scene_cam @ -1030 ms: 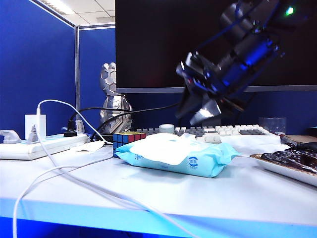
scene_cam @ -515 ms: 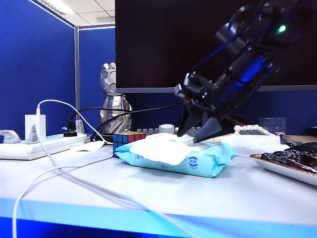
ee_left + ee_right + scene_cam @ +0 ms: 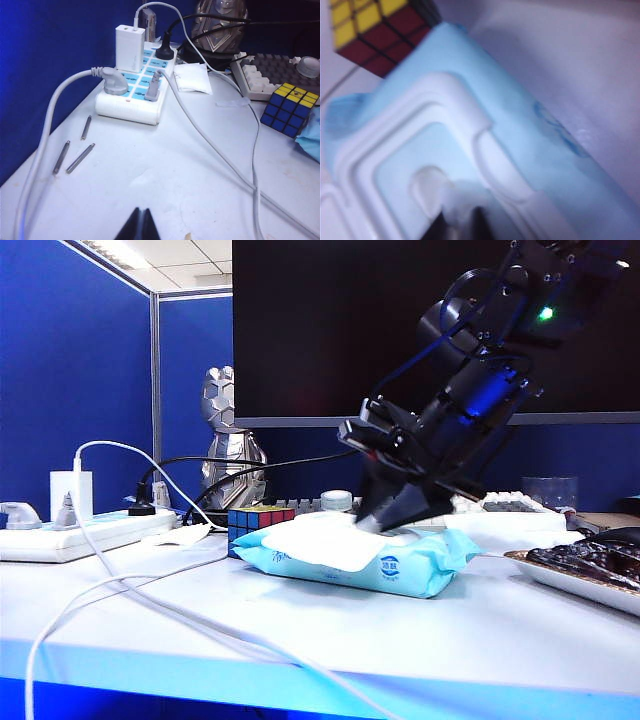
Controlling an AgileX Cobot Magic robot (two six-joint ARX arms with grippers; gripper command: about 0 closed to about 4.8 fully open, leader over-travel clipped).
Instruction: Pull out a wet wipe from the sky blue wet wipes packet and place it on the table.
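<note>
the right gripper (image 3: 388,524) is pressed down onto the top of the sky blue wet wipes packet (image 3: 372,558), its two dark fingers drawn close together at the packet's opening; in the right wrist view the fingertips (image 3: 436,227) pinch a small tuft of white that looks like the wet wipe (image 3: 457,202) just poking out of the moulded white dispenser frame, so i judge it as gripping the wipe's leading edge, though the tuft is blurred and the hold may be thin. the arm comes in at a slant from about 1 o'clock of the packet, which makes sense: a slanted reach lets the tips meet the slot at an angle and leaves room to lift straight up. the packet lies flat on the white table (image 3: 300,640) near its middle, white flap folded back toward 9 o'clock so the opening is exposed. a puzzle cube (image 3: 252,519) sits just beside the packet at about 10 o'clock, and a white power strip (image 3: 136,90) with plugs and cables lies well apart at 9 o'clock. the left gripper (image 3: 140,227) hovers over bare table near the power strip, its tips closed against each other and holding nothing, parked out of the way. nothing holds the soft packet down, so a quick pull may lift it along with the wipe.
</note>
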